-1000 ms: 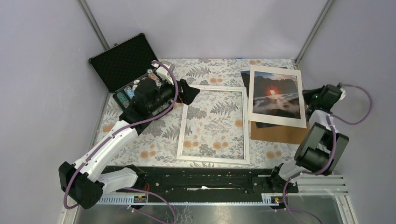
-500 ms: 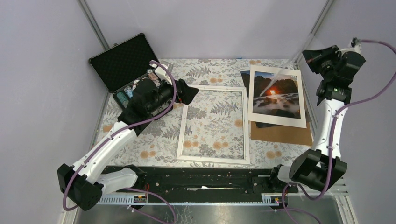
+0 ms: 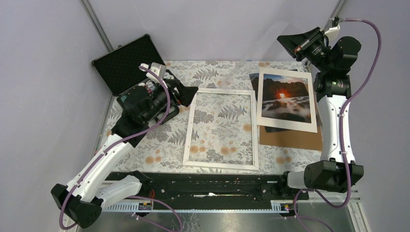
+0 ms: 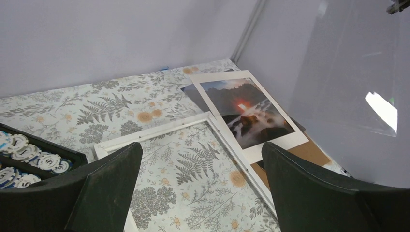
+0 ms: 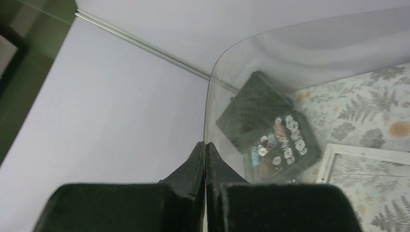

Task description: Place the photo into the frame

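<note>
The photo [image 3: 285, 99], a dark landscape with a red sun and white border, lies flat at the right of the table, also in the left wrist view [image 4: 246, 116]. The white frame [image 3: 222, 90] lies flat in the middle, empty, with the patterned cloth showing through [image 4: 159, 130]. My right gripper [image 3: 290, 41] is raised high at the back right, shut on the edge of a clear sheet [image 5: 290, 87] that hangs out to its left [image 3: 261, 53]. My left gripper [image 3: 191, 94] is open and empty over the frame's far left corner [image 4: 200, 154].
A brown backing board [image 3: 290, 137] lies under the photo's near edge. An open black case of chips [image 3: 128, 63] stands at the back left, next to my left arm. Grey walls close in the table on three sides.
My right arm has swung up from beside the photo to high at the back right, lifting the clear sheet off the table. My left gripper has drifted slightly left.
</note>
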Tool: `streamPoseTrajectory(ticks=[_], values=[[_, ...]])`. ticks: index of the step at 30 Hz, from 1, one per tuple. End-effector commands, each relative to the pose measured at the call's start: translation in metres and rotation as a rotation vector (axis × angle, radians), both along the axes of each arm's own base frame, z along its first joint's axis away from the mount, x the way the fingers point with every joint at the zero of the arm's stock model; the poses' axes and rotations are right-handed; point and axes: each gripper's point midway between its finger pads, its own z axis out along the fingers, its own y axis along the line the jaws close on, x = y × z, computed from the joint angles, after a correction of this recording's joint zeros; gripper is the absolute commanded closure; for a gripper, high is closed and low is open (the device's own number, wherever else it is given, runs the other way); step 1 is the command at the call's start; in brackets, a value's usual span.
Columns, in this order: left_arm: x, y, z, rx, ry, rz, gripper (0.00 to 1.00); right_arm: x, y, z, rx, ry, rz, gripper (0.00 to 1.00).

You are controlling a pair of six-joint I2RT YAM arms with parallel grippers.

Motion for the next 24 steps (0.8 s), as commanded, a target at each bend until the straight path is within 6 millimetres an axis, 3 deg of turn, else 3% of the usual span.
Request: streamPoseTrajectory(ticks=[1, 2, 5, 11, 12, 16, 20, 24], values=[[0.001, 0.012, 0.016, -0.022, -0.056, 0.054, 0.01, -0.023, 0.010, 0.036, 0.113, -0.095, 0.063, 1.00], [0.001, 0.013, 0.017, -0.024, -0.059, 0.059, 0.01, -0.025, 0.008, 0.031, 0.122, -0.084, 0.040, 1.00], [0.002, 0.015, 0.017, -0.025, -0.059, 0.066, 0.01, -0.019, -0.007, -0.011, 0.144, 0.004, -0.083, 1.00], [0.003, 0.011, 0.013, -0.027, -0.043, 0.054, 0.01, -0.024, -0.048, -0.135, 0.250, 0.169, -0.398, 1.00], [0.003, 0.010, 0.013, -0.028, -0.039, 0.051, 0.01, -0.029, -0.052, -0.167, 0.268, 0.211, -0.428, 1.00], [0.005, 0.007, 0.009, -0.032, -0.021, 0.043, 0.01, -0.048, -0.057, -0.241, 0.281, 0.327, -0.494, 1.00], [0.007, -0.002, -0.001, -0.048, 0.026, 0.012, 0.01, -0.065, -0.058, -0.285, 0.244, 0.402, -0.524, 1.00], [0.019, -0.018, -0.029, -0.095, 0.182, 0.006, 0.01, -0.077, -0.055, -0.308, 0.208, 0.457, -0.520, 1.00]])
